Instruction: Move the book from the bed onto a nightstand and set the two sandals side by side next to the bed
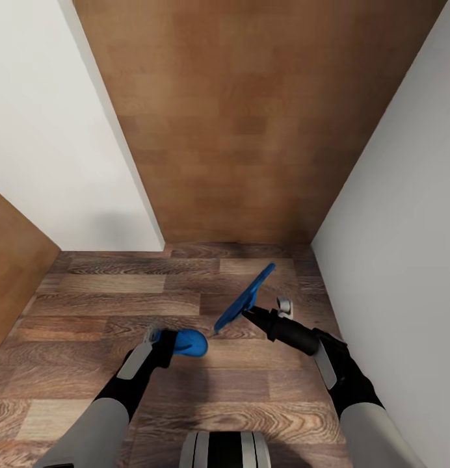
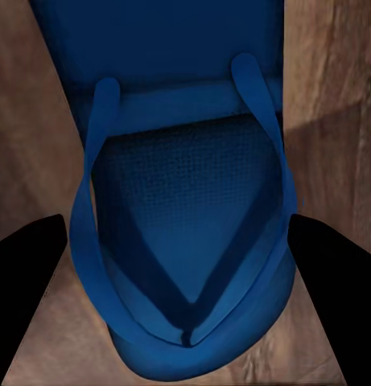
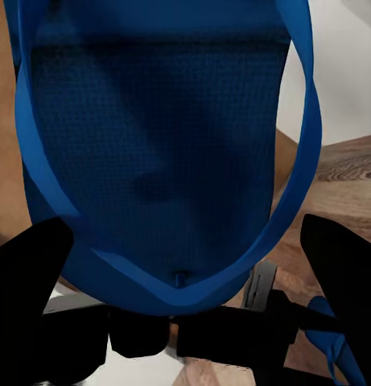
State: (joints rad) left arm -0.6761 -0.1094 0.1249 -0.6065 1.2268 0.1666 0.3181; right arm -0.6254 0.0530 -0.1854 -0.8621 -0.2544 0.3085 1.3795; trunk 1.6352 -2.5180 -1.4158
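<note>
A robot looks down at a wood-plank floor between white walls, with a brown wooden panel ahead. The left gripper pinches one blue sandal at its end, the shoe jutting just beyond the fingers, low over the floor. The right gripper clamps the second blue sandal, which rises tilted, up and away from its fingertips.

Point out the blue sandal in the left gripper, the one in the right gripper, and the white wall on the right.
Blue flat sandal, left gripper [image 1: 189, 342], head view, sole.
Blue flat sandal, right gripper [image 1: 246, 298], head view, sole.
White wall [image 1: 400, 214], head view, bare face.
</note>
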